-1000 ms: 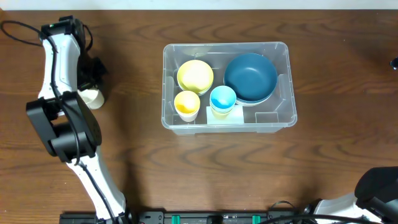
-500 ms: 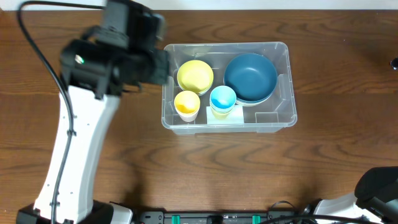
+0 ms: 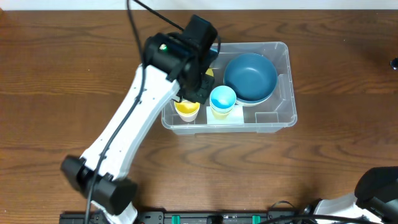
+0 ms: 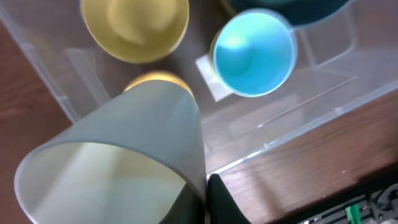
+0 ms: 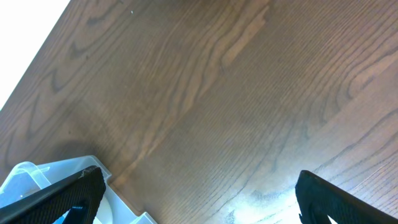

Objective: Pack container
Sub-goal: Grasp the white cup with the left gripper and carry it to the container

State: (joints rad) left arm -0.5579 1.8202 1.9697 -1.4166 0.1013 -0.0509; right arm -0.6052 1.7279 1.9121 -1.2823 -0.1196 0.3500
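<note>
Clear plastic container (image 3: 283, 93) sits mid-table on dark wood (image 3: 323, 168), holding a blue bowl (image 3: 250, 76), a light blue cup (image 3: 222, 99) and a yellow cup (image 3: 186, 111); left claw (image 4: 202, 199) pinches a pale cup (image 4: 118, 143) by its rim over the container's left end; right claw (image 5: 199, 205) hangs with fingers spread wide, empty.

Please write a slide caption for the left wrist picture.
Left gripper holds a pale cup over the clear container, above a yellow cup, near a yellow bowl and a blue cup.

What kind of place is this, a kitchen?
Probably a robot test bench, not a kitchen: a robot arm at a wooden table holds a cup over a clear bin of plastic bowls.
</note>
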